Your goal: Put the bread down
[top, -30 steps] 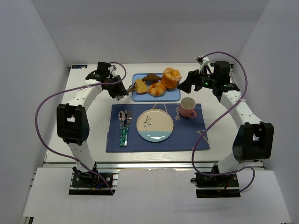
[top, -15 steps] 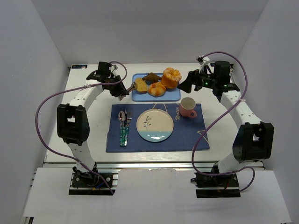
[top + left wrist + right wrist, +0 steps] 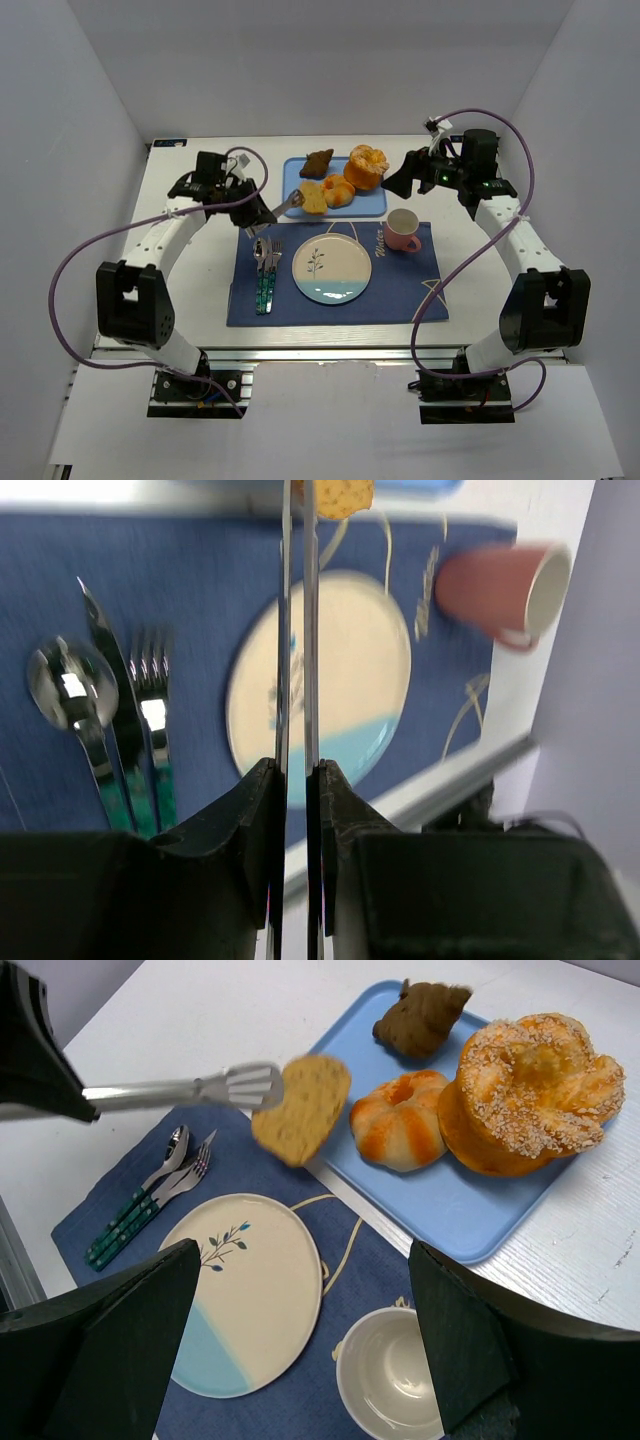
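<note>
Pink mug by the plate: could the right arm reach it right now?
Probably yes. The pink ceramic mug stands upright in the open on the blue placemat, close to the right arm's open fingers; nothing lies between them.

Bread (image 3: 335, 495) cut by top edge; mug (image 3: 497, 585) blurred

Overhead view, two wrist views — plate (image 3: 331, 268) shared

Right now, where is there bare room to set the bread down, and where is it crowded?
The plate is wholly bare, bordered by the cutlery on its left and the pink cup at its far right. The mat's near strip, in front of the plate, is bare too. The blue tray is crowded: three pastries sit on it.
</note>
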{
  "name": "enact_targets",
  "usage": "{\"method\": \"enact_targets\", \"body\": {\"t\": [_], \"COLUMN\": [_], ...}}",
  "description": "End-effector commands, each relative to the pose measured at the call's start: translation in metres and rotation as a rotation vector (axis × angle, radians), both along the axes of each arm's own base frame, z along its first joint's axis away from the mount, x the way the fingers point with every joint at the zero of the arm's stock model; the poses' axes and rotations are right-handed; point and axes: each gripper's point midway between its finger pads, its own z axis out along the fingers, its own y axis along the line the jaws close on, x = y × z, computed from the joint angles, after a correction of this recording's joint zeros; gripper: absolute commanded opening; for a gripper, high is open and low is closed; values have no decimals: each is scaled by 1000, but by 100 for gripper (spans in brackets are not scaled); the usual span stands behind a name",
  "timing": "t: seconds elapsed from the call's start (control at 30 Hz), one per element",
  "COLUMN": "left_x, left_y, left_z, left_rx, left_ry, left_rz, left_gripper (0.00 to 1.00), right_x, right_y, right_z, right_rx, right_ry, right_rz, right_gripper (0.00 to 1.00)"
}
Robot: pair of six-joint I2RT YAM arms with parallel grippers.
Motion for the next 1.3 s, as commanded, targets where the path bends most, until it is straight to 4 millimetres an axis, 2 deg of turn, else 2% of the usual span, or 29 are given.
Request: {"method": "enact_targets", "body": {"t": [0.0, 0.23, 0.5, 0.63, 0.73, 0.77, 0.87, 0.9, 1.0, 1.1, 1.2, 1.27], "left_x": [-35, -95, -137, -148, -150, -150, -147, -145, -137, -130, -123, -114], "left_y": [-12, -12, -22, -17, -12, -12, -10, -9, -6, -2, 7, 15], "left_z": [17, 7, -15, -27, -31, -30, -25, -21, -6, 7, 13, 17], "left_rx": [-87, -111, -131, -85, -56, -55, -38, -30, -8, 18, 74, 116], "left_ry": [-44, -12, 74, 113, 117, 116, 94, 80, 29, -19, -47, -76], "left_rz": [-135, -234, -331, -336, -322, -323, -316, -311, -284, -245, -195, -145], "left_gripper": [0, 0, 0, 0, 10, 25, 41, 44, 50, 51, 51, 46], "right_x": [-7, -10, -14, -14, -14, -14, -14, -13, -13, -12, -12, -13], "right_y": [0, 0, 0, 0, 0, 0, 0, 0, 0, 0, 1, 1], "right_z": [19, 22, 21, 22, 22, 22, 21, 21, 21, 20, 19, 19], "right_rx": [14, 17, 15, 16, 17, 16, 17, 17, 17, 18, 18, 18], "right_ry": [-59, -66, -62, -64, -62, -64, -62, -61, -60, -59, -57, -56], "right_rz": [15, 23, 25, 26, 26, 26, 28, 27, 29, 30, 33, 33], "right_gripper": [90, 89, 89, 89, 89, 89, 89, 89, 89, 89, 89, 89]}}
